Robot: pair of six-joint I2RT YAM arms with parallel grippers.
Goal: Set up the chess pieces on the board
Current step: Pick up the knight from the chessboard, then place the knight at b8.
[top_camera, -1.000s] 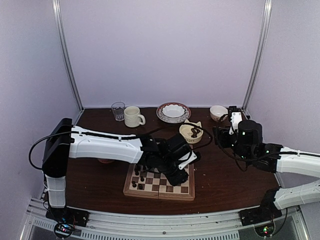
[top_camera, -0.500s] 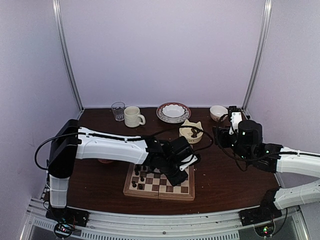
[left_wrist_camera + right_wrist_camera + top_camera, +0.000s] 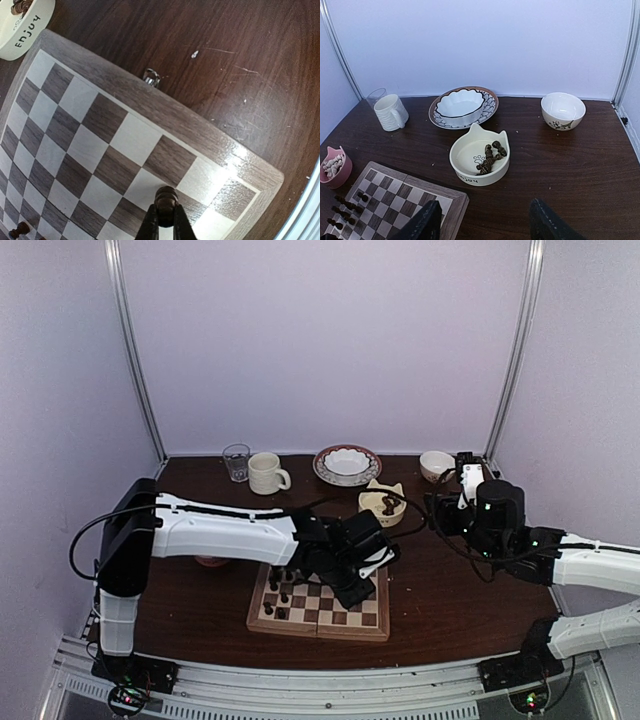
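The board [image 3: 368, 619] lies at the front centre of the table. Several dark chess pieces [image 3: 274, 600] stand on its left part. My left gripper [image 3: 356, 587] hovers over the board's right half. In the left wrist view it [image 3: 166, 221] is shut on a dark chess piece [image 3: 166, 196], held above squares near the board's corner [image 3: 250, 175]. More dark pieces [image 3: 490, 154] lie in a cream cat-shaped bowl [image 3: 465, 170] behind the board. My right gripper [image 3: 485, 227] is open and empty, raised to the right of the board [image 3: 454, 201].
A pink bowl [image 3: 341, 175] with cream pieces sits left of the board. Along the back stand a glass [image 3: 236, 460], a cream mug [image 3: 267, 473], a patterned plate with a white dish [image 3: 347, 464] and a small white bowl [image 3: 436, 464]. The table's front edge lies just past the board.
My left arm has shifted a little to the right, its gripper now closed on the dark piece over the board's right half. The right arm has not moved.
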